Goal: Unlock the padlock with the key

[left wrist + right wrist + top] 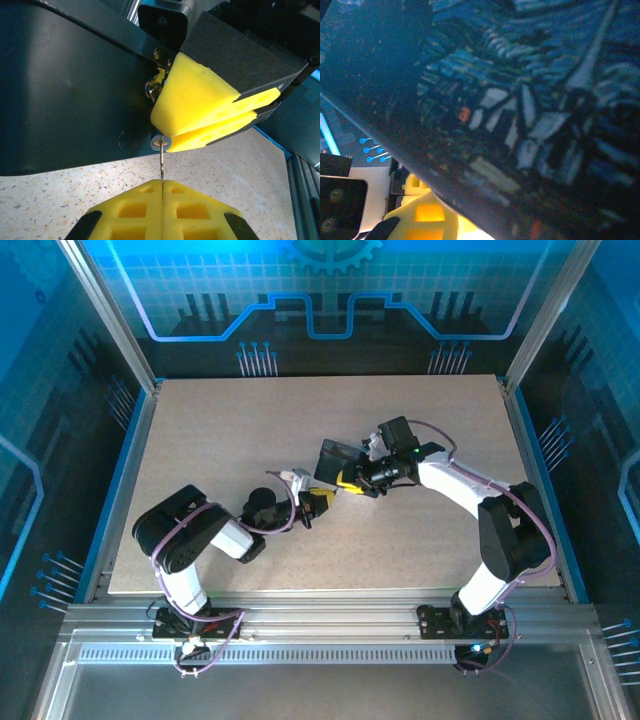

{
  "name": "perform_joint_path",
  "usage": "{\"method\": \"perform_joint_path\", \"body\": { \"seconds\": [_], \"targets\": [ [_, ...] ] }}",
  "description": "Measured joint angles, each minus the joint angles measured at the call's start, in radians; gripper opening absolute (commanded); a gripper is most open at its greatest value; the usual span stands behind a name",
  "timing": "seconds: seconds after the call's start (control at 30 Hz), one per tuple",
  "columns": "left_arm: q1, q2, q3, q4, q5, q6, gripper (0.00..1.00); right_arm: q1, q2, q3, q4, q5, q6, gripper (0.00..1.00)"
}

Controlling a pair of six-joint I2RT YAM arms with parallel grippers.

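Note:
The tiny bluish padlock (160, 143) hangs below the clasp (155, 87) of the dark-blue painted tin (65, 90). My right gripper (172, 136) is shut on the padlock, whose round keyhole end pokes out under the yellow pads. The thin grey key (162, 165) stands upright with its tip at that keyhole. My left gripper (162, 184) is shut on the key's lower part. From above, the left gripper (318, 502) and right gripper (345, 482) meet beside the tin (335, 458) mid-table. In the right wrist view the tin's painted face (520, 100) covers all but one yellow finger (425, 220).
The speckled tabletop (250, 440) is bare around the tin. A metal rail (330, 625) runs along the near edge, and blue enclosure walls stand at the back and sides. The right arm's elbow (515, 530) rests near the right edge.

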Motion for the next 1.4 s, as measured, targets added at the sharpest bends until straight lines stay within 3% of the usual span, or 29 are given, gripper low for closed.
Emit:
{"method": "perform_joint_path", "body": {
  "seconds": [0.63, 1.4],
  "targets": [
    [0.009, 0.003, 0.000, 0.000, 0.041, -0.037, 0.00, 0.000, 0.009, 0.005, 0.000, -0.015, -0.002, 0.00],
    [0.104, 0.041, 0.055, -0.023, 0.238, -0.188, 0.00, -0.020, 0.041, 0.013, 0.020, -0.072, -0.092, 0.00]
  ]
}}
